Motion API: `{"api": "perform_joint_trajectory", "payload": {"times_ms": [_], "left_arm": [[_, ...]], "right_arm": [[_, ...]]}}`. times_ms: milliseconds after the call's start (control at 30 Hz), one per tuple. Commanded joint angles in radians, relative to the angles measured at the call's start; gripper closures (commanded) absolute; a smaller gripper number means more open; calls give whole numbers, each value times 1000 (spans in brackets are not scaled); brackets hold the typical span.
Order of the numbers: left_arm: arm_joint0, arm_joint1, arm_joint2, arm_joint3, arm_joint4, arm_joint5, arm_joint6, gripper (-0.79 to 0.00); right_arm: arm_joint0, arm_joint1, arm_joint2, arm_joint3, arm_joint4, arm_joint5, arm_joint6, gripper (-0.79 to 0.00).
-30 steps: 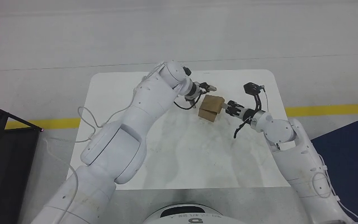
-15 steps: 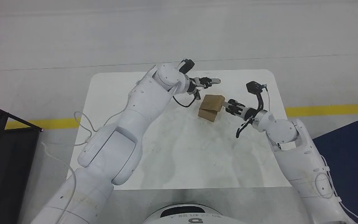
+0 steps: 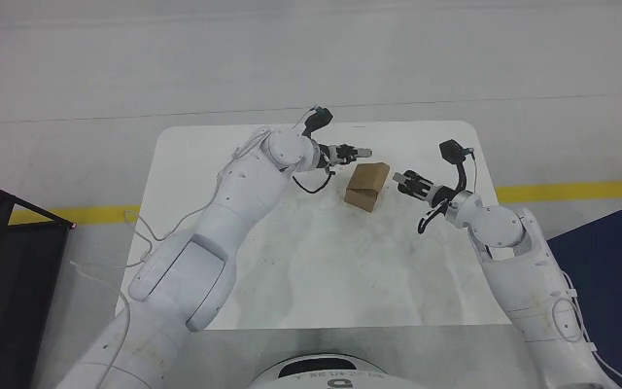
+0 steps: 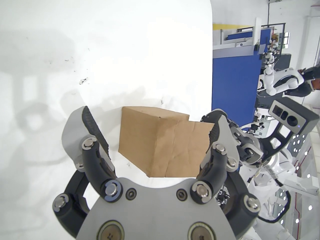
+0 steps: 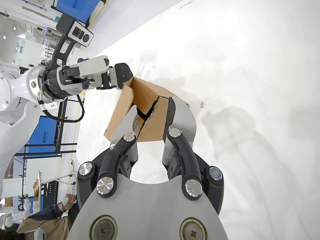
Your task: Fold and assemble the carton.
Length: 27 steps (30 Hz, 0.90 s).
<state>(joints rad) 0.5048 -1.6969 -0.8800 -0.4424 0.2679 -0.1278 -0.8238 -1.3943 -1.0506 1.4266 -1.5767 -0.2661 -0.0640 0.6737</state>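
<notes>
The carton [image 3: 367, 185] lies on the worktop [image 3: 292, 282], toward 1 o'clock from its middle. It is folded into a brown box shape and nothing holds it. The end turned to the right arm is not shut: the flaps [image 5: 153, 126] there meet unevenly with dark gaps between them. One upper edge shows a stepped notch.

The left gripper [image 3: 362, 153] sits near the carton's 11 o'clock corner, fingers spread wide with nothing between them. Seen from its own wrist, the box lies just beyond the fingertips. The right gripper [image 3: 400, 180] is at the carton's 3 o'clock, just beside the flapped end, with its fingers parted and gripping nothing. Whether a fingertip touches the cardboard there cannot be told.

The main risk looks to be the box itself: it is light, loose and unbraced. A push on the flaps from 3 o'clock with no counter-hold on the far side would likely slide or turn it toward 9 o'clock instead of seating the flaps. A fingertip entering one of the gaps could catch an edge, then bend or tear the flap or pry the end open. Squeezing the walls too hard could dent them and spring the folds. The two grippers face each other across a small box, so closing in together could bring them into contact.
</notes>
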Motion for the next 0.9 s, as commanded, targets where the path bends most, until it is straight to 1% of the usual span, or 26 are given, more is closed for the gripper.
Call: {"api": "perform_joint_trajectory", "payload": {"times_ms": [0, 133, 233, 333, 400, 600, 867], "left_arm": [[27, 11, -1, -51, 20, -7, -11, -785], [64, 26, -6, -123, 43, 7, -33, -785], [83, 37, -13, -166, 59, 14, -46, -785], [102, 47, -20, -204, 72, 22, -60, -785], [113, 54, -24, -225, 80, 28, -69, -785], [141, 66, -30, -279, 98, 47, -87, -785], [157, 74, -30, -315, 107, 62, -101, -785]], "right_arm": [[-6, 1, 3, -4, -1, 0, 5, -268], [-11, 1, -2, -17, -4, -6, 6, -259], [-16, 2, 2, -23, 7, -32, 3, -256], [-26, 4, 15, -26, 33, -79, 16, -249], [-29, 5, 19, -28, 29, -81, 23, -243], [-14, 5, -1, -29, 14, -76, 36, -234], [-8, 6, -10, -34, 2, -84, 43, -228]]}}
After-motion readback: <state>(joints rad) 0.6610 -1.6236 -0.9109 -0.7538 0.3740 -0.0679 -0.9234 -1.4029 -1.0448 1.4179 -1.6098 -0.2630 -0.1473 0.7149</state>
